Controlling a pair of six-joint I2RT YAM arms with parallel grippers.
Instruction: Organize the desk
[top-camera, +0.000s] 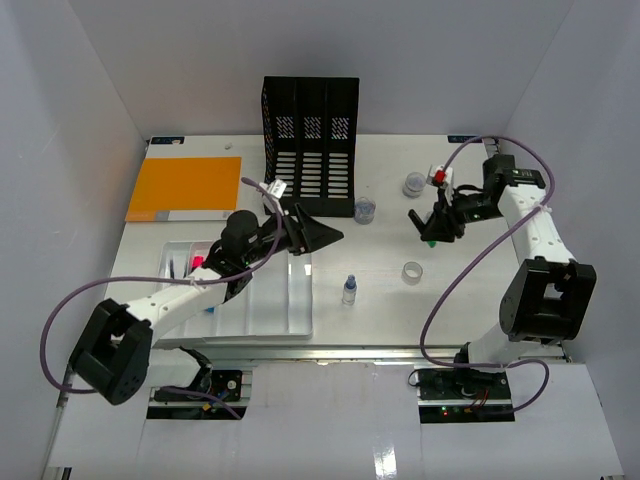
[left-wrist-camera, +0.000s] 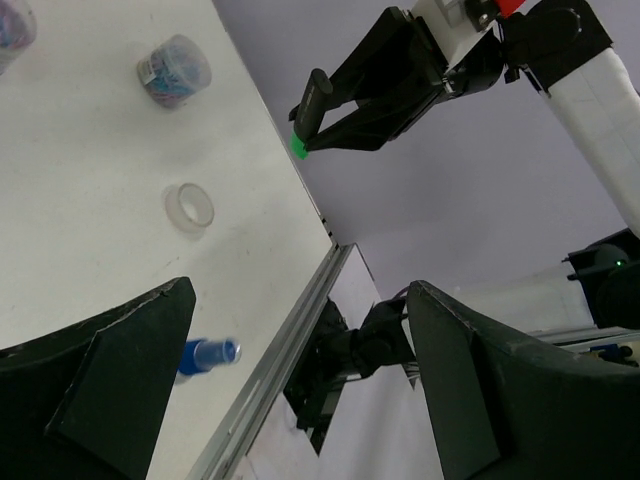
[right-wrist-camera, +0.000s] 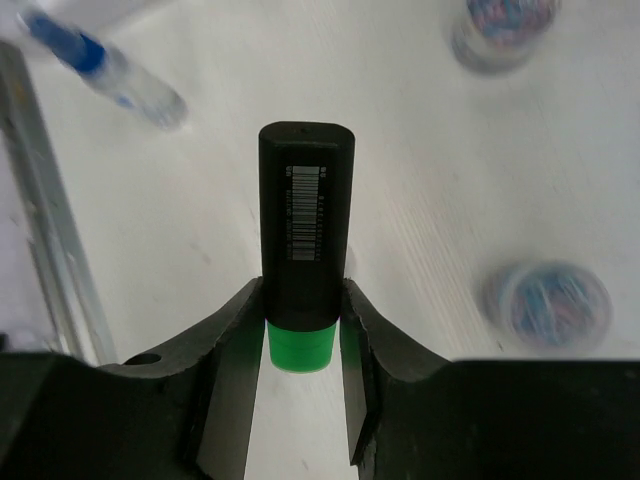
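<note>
The desk (top-camera: 380, 320) is a wide white tabletop with metal rails. My right gripper (top-camera: 434, 224) hovers over its right half, shut on a black marker (right-wrist-camera: 303, 215) with a green cap (top-camera: 428, 241). In the right wrist view the jaws (right-wrist-camera: 302, 292) pinch the marker just above the cap, and its barcode end points toward the camera. The left wrist view shows that marker (left-wrist-camera: 308, 110) held in the air. My left gripper (top-camera: 318, 228) stands wide open near the desk's middle, in front of the rack, with nothing between its fingers (left-wrist-camera: 130, 370).
A black file rack (top-camera: 310, 150) stands at the back, beside an orange folder (top-camera: 188, 188). A white tray (top-camera: 270, 300) holds pens at the front left. Two clip jars (top-camera: 365, 209) (top-camera: 414, 184), a tape roll (top-camera: 412, 271) and a blue-capped bottle (top-camera: 348, 289) lie loose.
</note>
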